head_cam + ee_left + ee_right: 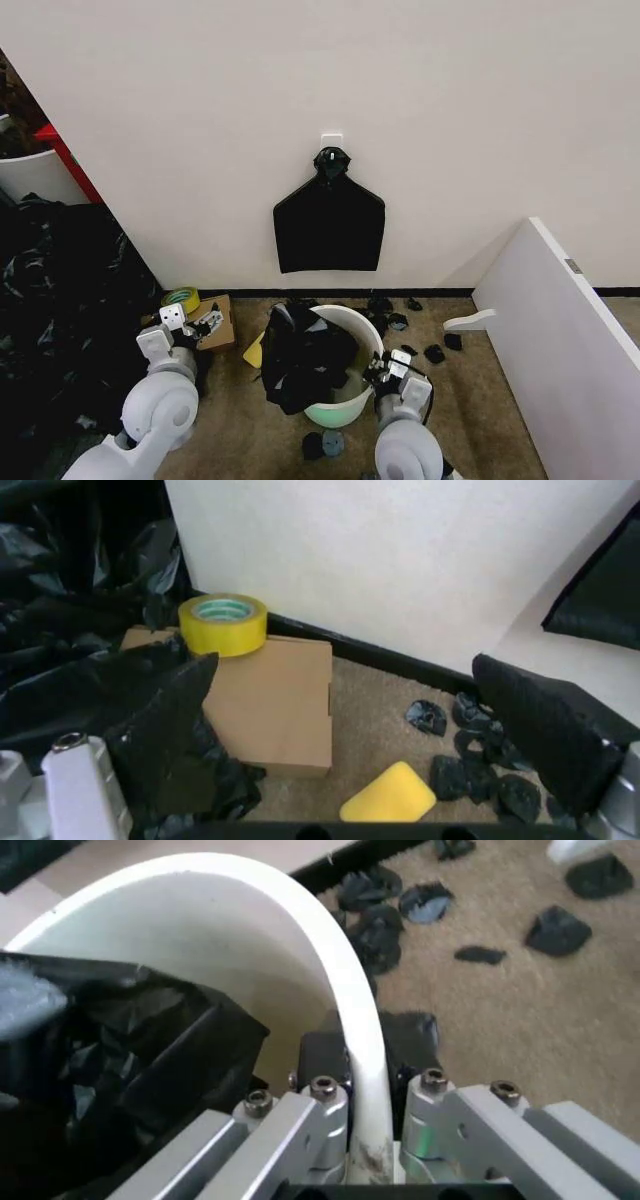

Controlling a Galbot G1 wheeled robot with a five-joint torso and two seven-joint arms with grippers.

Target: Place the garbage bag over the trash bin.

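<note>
Right wrist view is showing the right gripper [365, 1121] clamping the trash bin [345, 990] rim; the garbage bag [300, 360] is slumping inside, covering only the far-left rim, and may slide in. Left gripper [190, 322] is hovering released.

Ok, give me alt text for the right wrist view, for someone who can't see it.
The right tool straddles the white rolled rim of the trash bin, one finger inside the wall and one outside. The black garbage bag lies crumpled inside the bin, and small black plastic scraps litter the tan carpet beyond.
</note>
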